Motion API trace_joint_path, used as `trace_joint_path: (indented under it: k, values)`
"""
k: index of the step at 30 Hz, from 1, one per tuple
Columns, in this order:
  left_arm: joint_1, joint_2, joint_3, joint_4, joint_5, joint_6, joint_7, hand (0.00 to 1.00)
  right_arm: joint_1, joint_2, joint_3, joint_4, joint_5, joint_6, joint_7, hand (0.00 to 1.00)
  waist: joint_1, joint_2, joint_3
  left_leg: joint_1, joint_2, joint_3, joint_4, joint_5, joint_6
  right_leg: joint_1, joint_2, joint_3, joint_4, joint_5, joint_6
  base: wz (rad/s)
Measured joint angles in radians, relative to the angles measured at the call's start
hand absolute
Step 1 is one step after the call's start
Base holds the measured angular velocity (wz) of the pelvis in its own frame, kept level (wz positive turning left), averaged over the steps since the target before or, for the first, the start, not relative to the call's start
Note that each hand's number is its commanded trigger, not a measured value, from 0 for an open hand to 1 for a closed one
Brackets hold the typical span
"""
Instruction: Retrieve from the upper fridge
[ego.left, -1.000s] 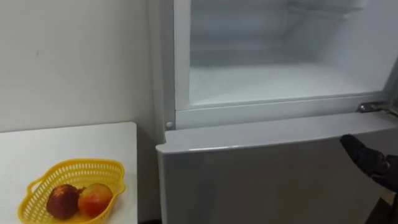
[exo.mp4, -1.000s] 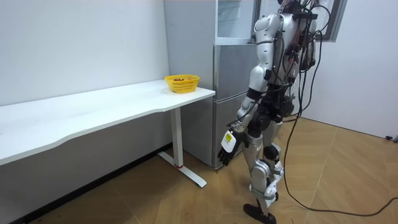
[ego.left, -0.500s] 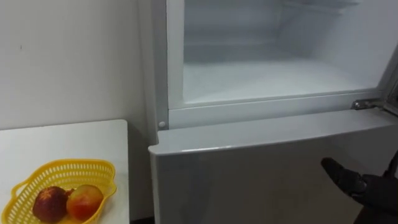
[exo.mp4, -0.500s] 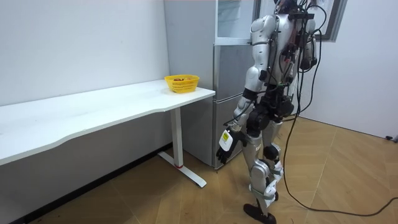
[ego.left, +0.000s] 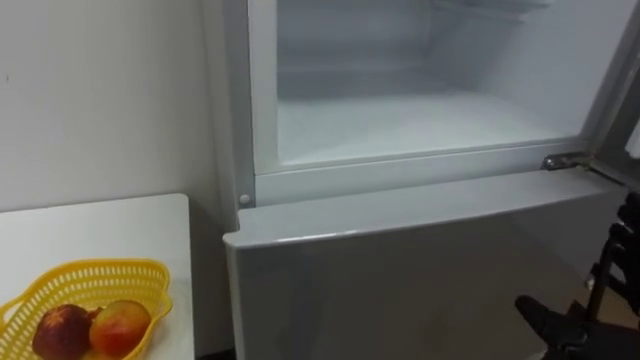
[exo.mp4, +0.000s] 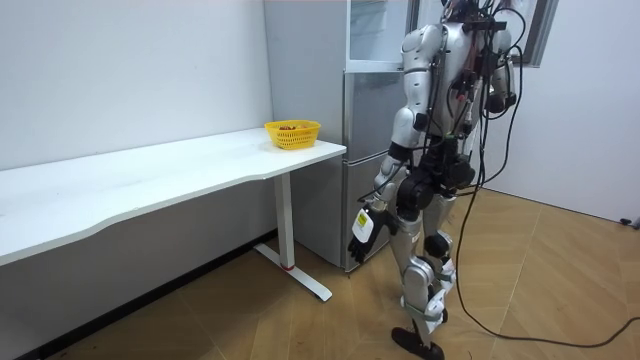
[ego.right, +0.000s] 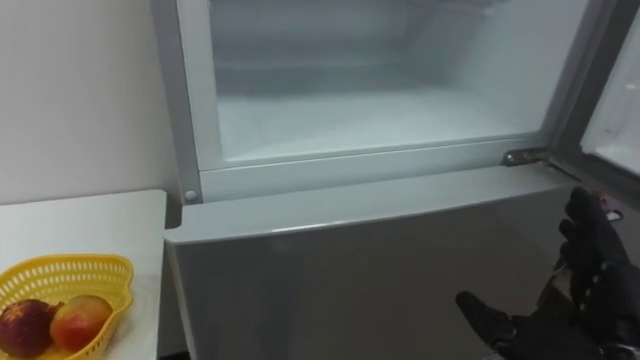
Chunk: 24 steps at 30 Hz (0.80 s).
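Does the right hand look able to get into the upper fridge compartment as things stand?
Probably yes: the upper compartment stands open with nothing across its opening. The right hand is open, low before the lower door, so it would need to lift first.

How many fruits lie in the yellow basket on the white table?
2. Both lie side by side in the yellow basket: a dark red fruit on the left, a red-yellow fruit to its right. Others may be hidden below the picture's edge.
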Motion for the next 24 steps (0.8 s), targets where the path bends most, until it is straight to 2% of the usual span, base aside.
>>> trace_joint_path:
  k: [5, 10, 12, 16, 19, 24]
  values:
    - [-0.001, 0.000, 0.002, -0.003, -0.001, 0.019, 0.003, 0.00, 0.000, 0.000, -0.002, 0.064, 0.009, 0.010, -0.001, 0.00, -0.004, -0.001, 0.0000, 0.002, -0.001, 0.000, 0.002, 0.000, 0.000, -0.007, -0.001, 0.002, -0.002, 0.000, 0.000, 0.00]
    - [-0.011, 0.007, -0.002, -0.005, -0.005, 0.025, 0.006, 0.00, 0.000, 0.000, -0.002, 0.125, 0.065, 0.035, 0.012, 0.00, -0.010, -0.003, 0.0006, 0.001, 0.000, 0.001, 0.003, 0.000, 0.000, -0.010, -0.003, 0.003, 0.000, 0.000, 0.000, 0.00]
    - [-0.012, 0.007, -0.003, -0.013, -0.011, 0.027, 0.006, 0.00, 0.005, 0.000, -0.001, 0.130, 0.133, 0.052, 0.017, 0.00, -0.010, -0.003, 0.0020, -0.001, 0.000, 0.004, 0.003, 0.000, 0.000, -0.017, -0.002, 0.013, 0.000, 0.000, 0.000, -0.11]
    - [-0.011, 0.007, -0.001, -0.030, -0.009, 0.028, 0.013, 0.00, 0.008, 0.000, -0.002, 0.130, 0.208, 0.052, 0.013, 0.00, -0.011, -0.002, 0.0026, 0.003, 0.000, 0.006, 0.003, 0.000, 0.000, -0.016, 0.000, 0.024, 0.001, 0.000, 0.000, -0.08]
    - [-0.007, 0.007, 0.000, -0.047, -0.011, 0.019, 0.022, 0.00, 0.008, 0.001, -0.002, 0.130, 0.258, 0.051, 0.013, 0.00, -0.008, 0.001, 0.0037, 0.012, 0.001, 0.025, 0.003, 0.000, 0.000, -0.014, 0.009, 0.038, 0.001, 0.002, 0.000, -0.16]
    - [0.001, 0.010, 0.000, -0.065, -0.033, 0.013, 0.036, 0.00, 0.006, 0.001, -0.004, 0.201, 0.487, 0.043, 0.038, 0.00, -0.008, 0.009, 0.0079, 0.032, 0.001, 0.024, 0.003, 0.000, 0.000, 0.001, 0.012, 0.053, 0.003, 0.006, -0.001, -0.11]
